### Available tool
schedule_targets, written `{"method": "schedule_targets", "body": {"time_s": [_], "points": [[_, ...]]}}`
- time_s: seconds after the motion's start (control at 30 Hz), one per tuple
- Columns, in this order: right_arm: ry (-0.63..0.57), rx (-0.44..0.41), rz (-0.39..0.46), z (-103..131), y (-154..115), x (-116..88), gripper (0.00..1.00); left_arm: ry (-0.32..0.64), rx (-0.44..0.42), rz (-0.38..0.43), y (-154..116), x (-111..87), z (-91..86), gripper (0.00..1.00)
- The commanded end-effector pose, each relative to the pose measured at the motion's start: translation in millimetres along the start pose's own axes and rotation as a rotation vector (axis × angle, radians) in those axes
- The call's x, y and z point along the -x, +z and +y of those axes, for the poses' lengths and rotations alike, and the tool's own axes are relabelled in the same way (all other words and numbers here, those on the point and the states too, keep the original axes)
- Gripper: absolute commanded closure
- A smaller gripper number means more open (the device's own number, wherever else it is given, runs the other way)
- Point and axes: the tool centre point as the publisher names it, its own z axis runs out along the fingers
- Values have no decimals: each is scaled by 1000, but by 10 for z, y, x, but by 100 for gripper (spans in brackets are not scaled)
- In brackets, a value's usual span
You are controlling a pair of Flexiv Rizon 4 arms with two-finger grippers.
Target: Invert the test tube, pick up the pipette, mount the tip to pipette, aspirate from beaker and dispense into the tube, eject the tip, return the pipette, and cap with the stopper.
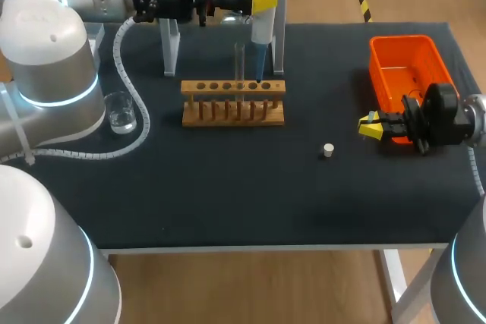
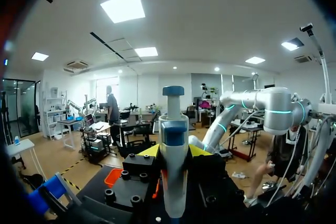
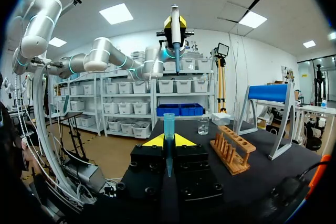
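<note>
Your right hand (image 3: 168,141) clamps a blue pipette tip (image 3: 168,124) near the orange bin (image 1: 402,66); your left hand (image 2: 174,151) grips the pipette (image 2: 173,124) above the wooden rack (image 1: 233,102); the stopper (image 1: 328,149) lies on the counter (image 1: 228,195).

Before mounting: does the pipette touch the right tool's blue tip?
Apart. Right wrist view: white-and-blue pipette hangs far ahead of the translucent blue plastic tip in the right tool.

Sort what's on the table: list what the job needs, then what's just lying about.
Job:
pipette, in the left end effector
tip, in the right end effector
test tube
beaker
stopper

Not named in the task:
wooden rack, holding the test tube
orange bin
stand behind the rack
</note>
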Motion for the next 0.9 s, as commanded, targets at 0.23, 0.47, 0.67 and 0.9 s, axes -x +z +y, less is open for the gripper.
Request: {"method": "schedule_targets", "body": {"time_s": [0.23, 0.47, 0.67, 0.9], "points": [[-1, -2, -3, 4, 4, -12, 100, -12, -21, 21, -33, 49, 61, 100], [-1, -2, -3, 4, 4, -12, 100, -9, -34, 21, -56, 46, 71, 100], [-1, -2, -3, 4, 4, -12, 100, -10, -36, 23, -58, 50, 64, 100], [-1, -2, -3, 4, 4, -12, 100, -12, -30, 26, -62, 55, 52, 100]]}}
